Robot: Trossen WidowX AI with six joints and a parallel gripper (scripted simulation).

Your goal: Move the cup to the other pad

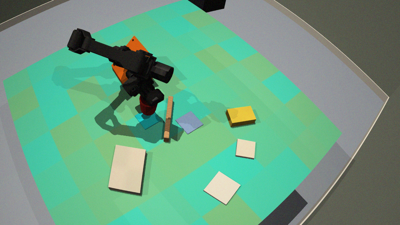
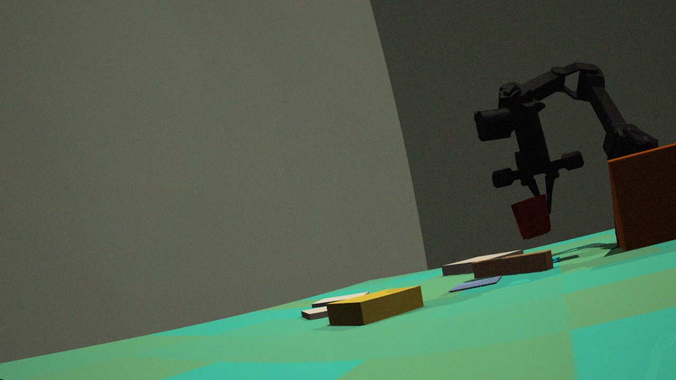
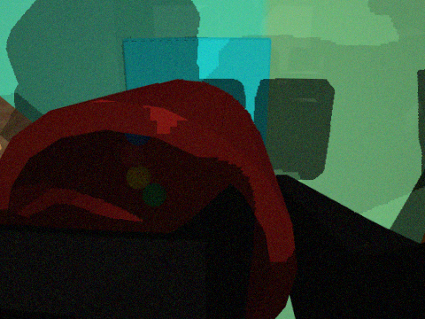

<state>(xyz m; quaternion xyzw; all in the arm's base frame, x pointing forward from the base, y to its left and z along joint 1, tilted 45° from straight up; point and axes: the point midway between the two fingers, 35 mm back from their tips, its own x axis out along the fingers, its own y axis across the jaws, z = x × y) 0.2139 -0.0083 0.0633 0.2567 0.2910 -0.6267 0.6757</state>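
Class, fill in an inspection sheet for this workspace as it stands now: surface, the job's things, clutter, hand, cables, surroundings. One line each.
Surface: green and teal checked mat on a grey table.
Job's things: red cup held in the air, tilted, above the teal pad; marbles still inside; blue-grey pad lies beside the wooden bar.
Clutter: yellow block, three cream slabs, orange box by the arm's base.
Hand: hand shut on the cup's rim.
Cables: nothing seen.
Surroundings: plain grey walls; dark block at the table's far edge.
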